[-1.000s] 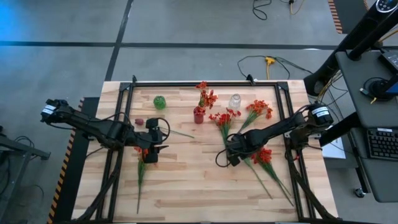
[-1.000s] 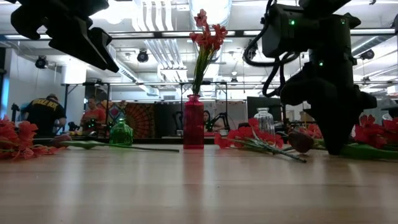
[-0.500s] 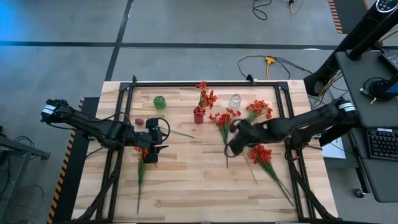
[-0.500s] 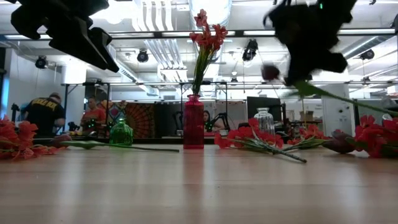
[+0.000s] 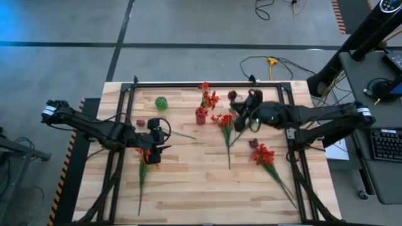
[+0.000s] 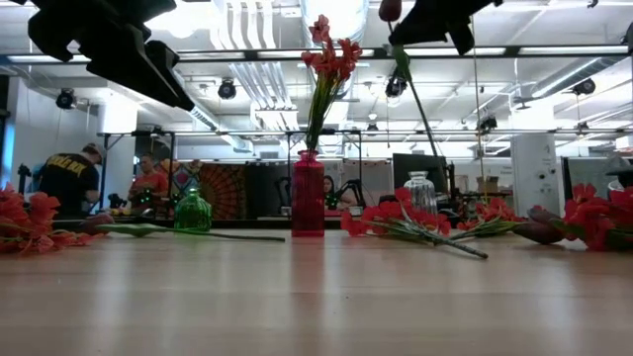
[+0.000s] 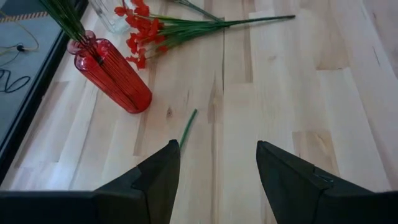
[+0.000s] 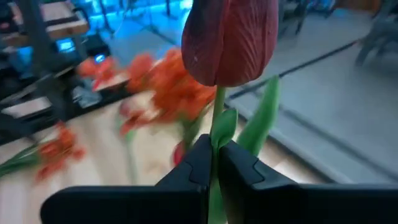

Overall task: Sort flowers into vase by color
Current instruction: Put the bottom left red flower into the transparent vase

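Note:
My right gripper is high above the table's far right part, shut on a dark maroon tulip; the low view shows its bloom at the top and its green stalk slanting down. A red vase holds orange-red flowers by their stalks. The green vase stands left of it and the clear vase to its right. My left gripper hovers open over an orange-red flower lying on the table's left half. My right gripper pinches the tulip's stalk just below the bloom, between its two fingers. The flower is lifted clear of the table and nearly upright. Its bloom stands above the fingers and its long stalk hangs below them.
Orange-red flowers lie flat on the boards: a bunch right of the red vase and another near the right edge, with a maroon bloom beside it. A maroon flower lies by my left gripper. People stand in the room beyond the table.
My right gripper has risen from the table with the maroon tulip and swung toward the far edge, to above the clear vase. The flower, first lying on the boards, has been lifted clear and tipped upright, bloom uppermost.

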Available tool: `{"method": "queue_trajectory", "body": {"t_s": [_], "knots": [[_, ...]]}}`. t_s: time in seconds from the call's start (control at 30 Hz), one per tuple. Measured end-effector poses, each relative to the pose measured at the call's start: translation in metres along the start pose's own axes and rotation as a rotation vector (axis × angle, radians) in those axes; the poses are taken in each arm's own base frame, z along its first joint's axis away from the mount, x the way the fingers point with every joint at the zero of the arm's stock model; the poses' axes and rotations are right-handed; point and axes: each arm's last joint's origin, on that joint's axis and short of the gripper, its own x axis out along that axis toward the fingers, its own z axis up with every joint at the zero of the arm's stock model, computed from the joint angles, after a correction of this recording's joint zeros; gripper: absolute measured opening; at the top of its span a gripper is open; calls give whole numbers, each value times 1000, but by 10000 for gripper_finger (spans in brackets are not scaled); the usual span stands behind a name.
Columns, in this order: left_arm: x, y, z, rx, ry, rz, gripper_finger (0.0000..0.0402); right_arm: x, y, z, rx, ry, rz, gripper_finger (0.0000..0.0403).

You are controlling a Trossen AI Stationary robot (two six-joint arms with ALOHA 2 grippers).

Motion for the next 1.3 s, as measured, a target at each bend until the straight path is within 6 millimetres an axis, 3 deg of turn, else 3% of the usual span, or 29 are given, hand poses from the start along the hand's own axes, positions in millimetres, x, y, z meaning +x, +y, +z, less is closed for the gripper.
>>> {"method": "queue_trajectory", "body": {"t_s": [0.33, 0.7, 0.87, 1.17, 1.3], "knots": [[0, 1, 1, -35, -15, 39, 194, 3, -42, 26, -49, -188, 51, 12], [0, 4, 4, -134, -62, 161, 194, 18, -84, 24, -88, -347, 134, 12], [-1, 5, 6, -151, -85, 194, 194, 18, -99, 23, -94, -357, 83, 12], [-1, 5, 6, -200, -88, 192, 194, -12, -124, 36, -87, -447, -18, 12], [-1, 5, 6, -182, -89, 200, 194, -24, -132, 34, -68, -411, -58, 12]]}}
